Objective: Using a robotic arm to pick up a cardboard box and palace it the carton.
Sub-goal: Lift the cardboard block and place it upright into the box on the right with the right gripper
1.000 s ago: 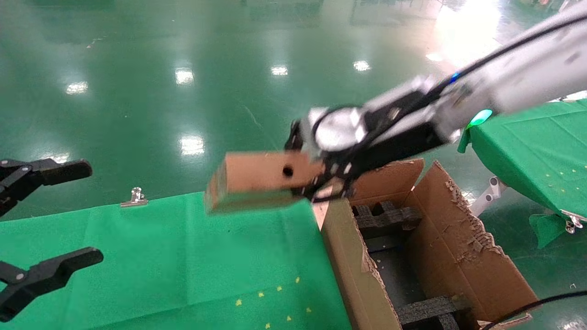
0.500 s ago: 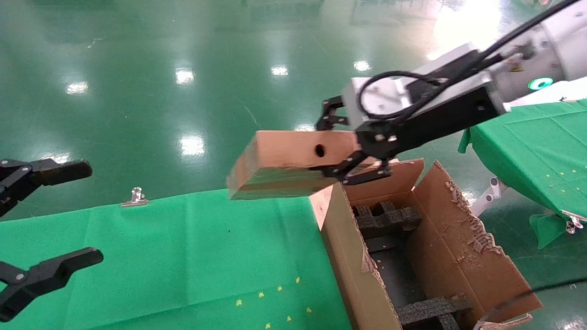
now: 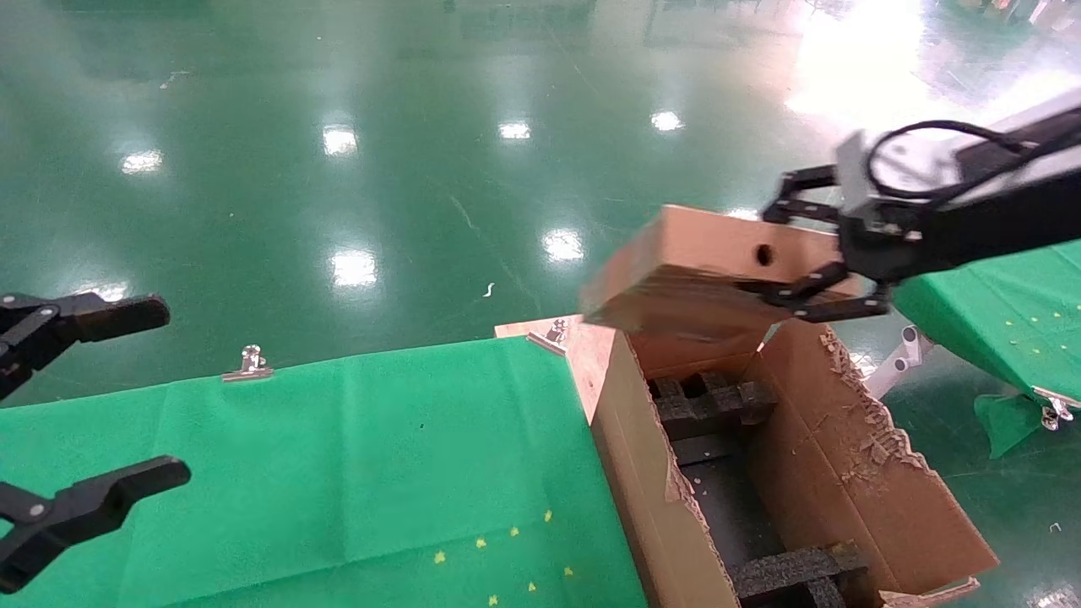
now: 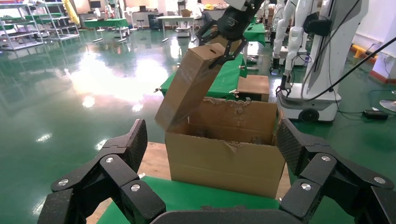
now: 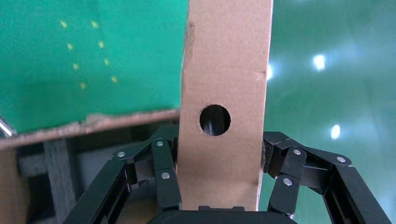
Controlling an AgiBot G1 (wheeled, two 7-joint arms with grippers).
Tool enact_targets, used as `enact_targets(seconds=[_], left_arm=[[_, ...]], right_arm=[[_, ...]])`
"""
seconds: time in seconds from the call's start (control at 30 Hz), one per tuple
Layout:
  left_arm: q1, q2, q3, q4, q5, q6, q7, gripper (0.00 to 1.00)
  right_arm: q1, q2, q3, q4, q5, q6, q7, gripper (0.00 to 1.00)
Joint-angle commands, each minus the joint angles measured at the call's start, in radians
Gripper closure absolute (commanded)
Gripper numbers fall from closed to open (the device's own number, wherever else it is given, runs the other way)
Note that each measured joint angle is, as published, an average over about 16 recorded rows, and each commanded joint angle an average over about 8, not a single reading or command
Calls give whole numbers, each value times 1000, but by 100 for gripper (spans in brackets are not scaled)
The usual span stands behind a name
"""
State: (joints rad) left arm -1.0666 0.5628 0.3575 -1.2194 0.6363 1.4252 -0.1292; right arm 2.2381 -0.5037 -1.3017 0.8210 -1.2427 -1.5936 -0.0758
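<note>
My right gripper (image 3: pixel 806 262) is shut on the cardboard box (image 3: pixel 701 270), a small flat brown box with a round hole in its narrow side. It holds the box in the air above the far end of the carton (image 3: pixel 853 473), a large brown carton with ragged flaps and black foam inserts inside. In the right wrist view the box (image 5: pixel 224 70) stands clamped between the fingers (image 5: pixel 163 172). The left wrist view shows the carton (image 4: pixel 224 158) and the raised box (image 4: pixel 191 84) farther off. My left gripper (image 3: pixel 80 422) is open and parked at the left, over the green cloth.
A green cloth (image 3: pixel 338 473) covers the table to the left of the carton, held by metal clips (image 3: pixel 249 363). A second green-covered table (image 3: pixel 1005 312) stands at the right. The glossy green floor lies beyond.
My right gripper has carried the cardboard box to the right and a little upward, from over the table's edge to above the carton's far end. The left gripper has not moved.
</note>
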Motion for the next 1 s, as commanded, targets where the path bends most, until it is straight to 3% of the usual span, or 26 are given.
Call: enact_targets(seconds=[0.03,0.43,0.77,0.87,1.0], left_arm=[[0,0,0,0,0,0,0,0],[0,0,0,0,0,0,0,0],[0,0,0,0,0,0,0,0],[0,0,0,0,0,0,0,0],[0,0,0,0,0,0,0,0]], right_arm=[[22,26,-29,-25,-5,1,-13,100],[89,146,-176,-83,-41,5,-8,100],[108,155,-209,-84,-67,18,2,100],[93,153,-212,-97,-55,26,44,100],[68,152,-225,-136,-29,44,179,100]])
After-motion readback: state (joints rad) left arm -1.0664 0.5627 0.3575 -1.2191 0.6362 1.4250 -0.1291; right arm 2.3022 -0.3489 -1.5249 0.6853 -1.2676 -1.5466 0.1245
